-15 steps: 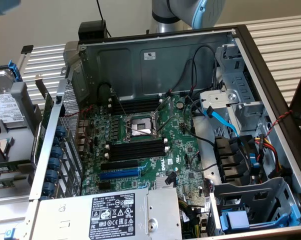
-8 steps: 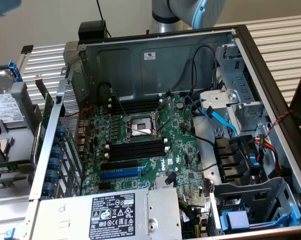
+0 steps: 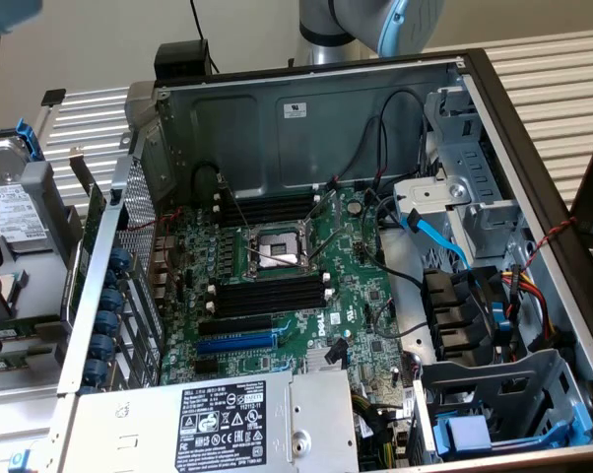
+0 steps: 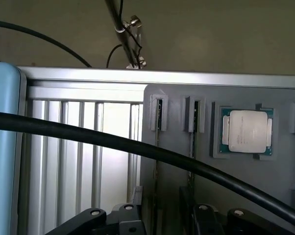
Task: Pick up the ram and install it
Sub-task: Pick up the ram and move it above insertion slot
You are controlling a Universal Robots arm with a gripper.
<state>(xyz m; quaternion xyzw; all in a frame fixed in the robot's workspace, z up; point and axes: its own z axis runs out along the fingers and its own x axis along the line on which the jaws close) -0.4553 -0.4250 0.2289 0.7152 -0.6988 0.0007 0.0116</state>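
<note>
I'm watching the gripper (image 4: 167, 223) hanging with its jaws partly open, gripping nothing, close to the grey holder (image 4: 265, 169). The ram (image 4: 158, 117) is standing on edge in a holder slot just ahead of the jaws, apart from them. A second stick (image 4: 193, 117) is sitting beside it, and a CPU (image 4: 247, 131) is lying further along.

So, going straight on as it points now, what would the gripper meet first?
Probably the grey holder, near the ram standing on edge in its slot; depth is unclear.
</note>
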